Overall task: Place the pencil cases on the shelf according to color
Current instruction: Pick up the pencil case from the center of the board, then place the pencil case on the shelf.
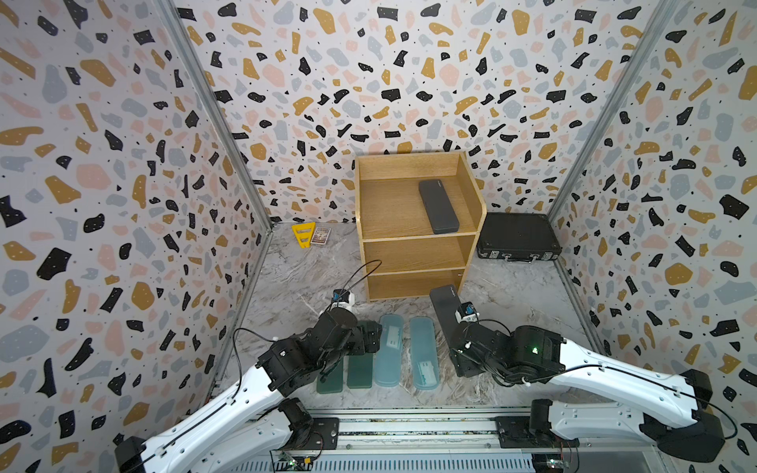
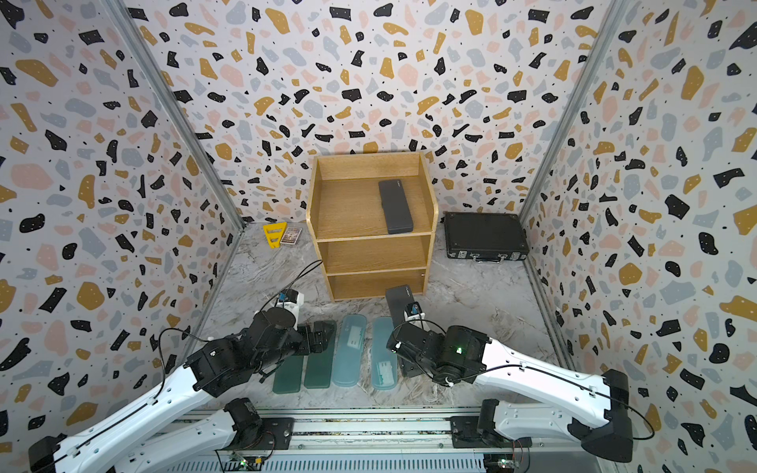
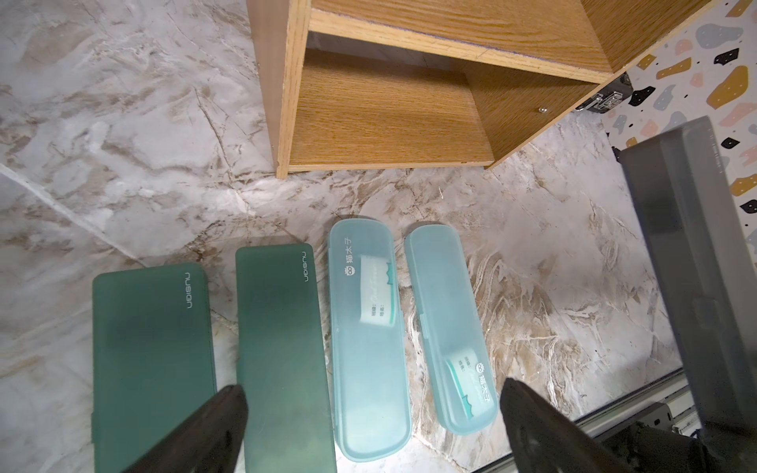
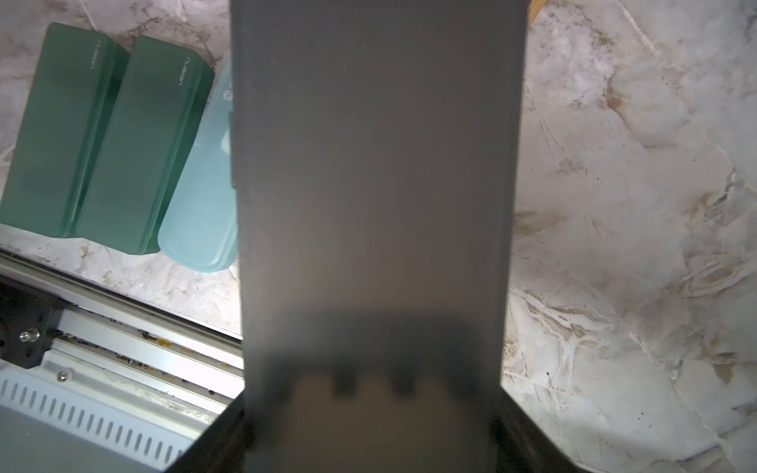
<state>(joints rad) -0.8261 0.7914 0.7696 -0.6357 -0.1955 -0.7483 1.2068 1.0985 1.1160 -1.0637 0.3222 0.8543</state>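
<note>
1. The light-brown wooden three-tier shelf [image 1: 389,209] stands at the back of the grey-veined marble tabletop [image 1: 512,303], with its open front towards my arms.
2. A large black hard-shell briefcase [image 1: 518,235] lies flat just beside the shelf's right side panel.
3. My right gripper [image 4: 370,434] is clamped across the width of one dark grey flat rounded-corner pencil case [image 1: 444,303]. In the right wrist view this held grey case fills the frame between both fingers. It is raised off the marble, and its far end points at the shelf's bottom right front corner.
4. My left gripper [image 3: 372,389] hangs with its jaws spread wide, grasping nothing. It is above the near ends of the cases lying in a row on the marble.
5. A second dark grey pencil case [image 1: 438,207] lies flat on the right half of the shelf's top tier. It is slightly skewed and near the right side panel.
6. Two dark green flat pencil cases, the outer green case [image 3: 151,360] and the inner green case [image 3: 282,340], lie side by side at the left of the row. In both top views my left arm partly hides them.
7. Two translucent light-blue pencil cases with white labels, the left blue case [image 3: 368,344] and the right blue case [image 3: 446,327], lie parallel just right of the green pair. They are between the green pair and the held grey case.
8. A yellow plastic triangular ruler [image 1: 304,234] and a small printed card box [image 1: 320,236] sit side by side in the back left corner, left of the shelf.
</note>
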